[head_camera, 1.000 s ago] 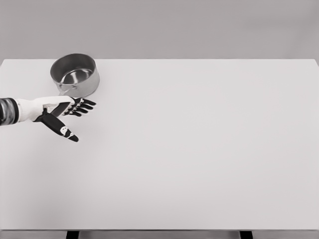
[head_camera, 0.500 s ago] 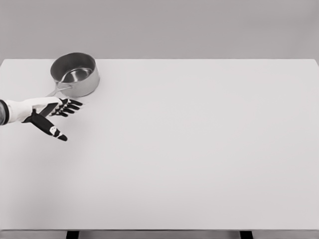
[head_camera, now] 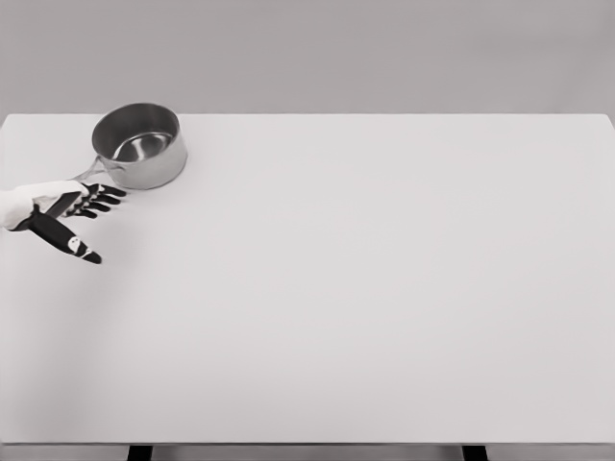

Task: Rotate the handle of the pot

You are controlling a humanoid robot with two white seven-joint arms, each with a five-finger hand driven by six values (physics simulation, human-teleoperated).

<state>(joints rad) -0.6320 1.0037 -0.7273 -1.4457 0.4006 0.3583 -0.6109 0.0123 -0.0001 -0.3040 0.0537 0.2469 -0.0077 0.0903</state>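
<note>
- Drawn back toward the left edge since half a second ago: the left robot hand [head_camera: 60, 209], with only the wrist's white end now showing; a full second ago reached further right, below the pot.
- Shifted a little leftward as well over the same time: the pot [head_camera: 140, 145], with its handle [head_camera: 93, 172] swung from pointing down and left to pointing a little further left.
- Largest in view: the white bench [head_camera: 384, 288], filling almost the whole picture, with a grey wall behind and two dark legs showing at the bottom edge.
- Next in size: the metal pot, round, upright, open at the top, standing in the far left corner of the bench, close to the far edge; shiny floor visible inside.
- Then the left robot hand, below and left of the pot, white at the back, dark at the fingers [head_camera: 104, 197]; released, grasping nothing, fingers stretched out side by side toward the right, thumb [head_camera: 69, 244] splayed down and to the right, apart from the rest.
- Smallest: the pot handle, thin and grey, running from the pot's lower left wall toward the robot hand; outer end just beside the finger bases, contact impossible to tell.
- Right arm out of view.
</note>
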